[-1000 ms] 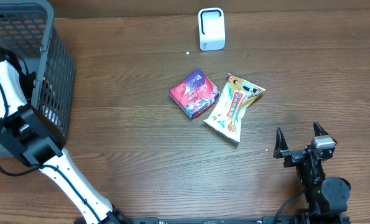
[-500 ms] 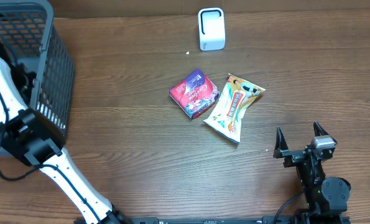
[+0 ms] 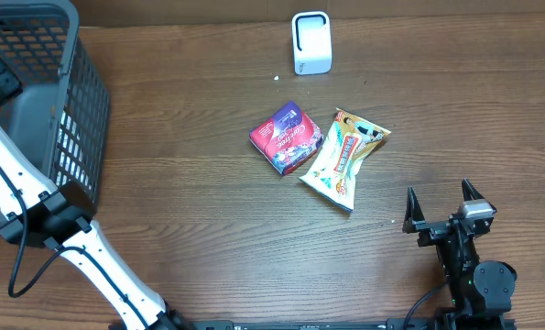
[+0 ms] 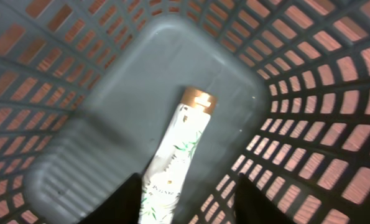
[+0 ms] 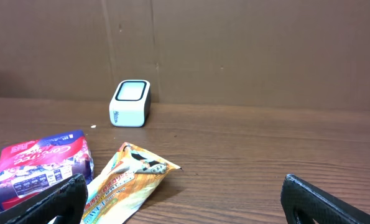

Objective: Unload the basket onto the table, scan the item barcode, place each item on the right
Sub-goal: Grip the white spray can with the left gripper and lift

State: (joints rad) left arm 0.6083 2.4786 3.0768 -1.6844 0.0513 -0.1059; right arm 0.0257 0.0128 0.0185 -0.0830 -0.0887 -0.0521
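L arm has risen up from the floor of the grey plastic lattice basket [image 3: 81, 137]; R arm hasn't budged. Wood-grain table [image 3: 208, 229], matte brown. L gripper [image 4: 188, 200] hangs over the basket's smooth floor, jaws part-open, gripping nothing. Slim white leaf-print tube [image 4: 175, 155] w/ gold cap lies flat below, near end between the fingers. R gripper [image 3: 439, 194] is spread wide, empty. Ahead of it: glossy red pack [image 3: 288, 137] at left, crinkly orange sachet [image 3: 343, 158], rounded white scanner [image 3: 311, 42] beyond.
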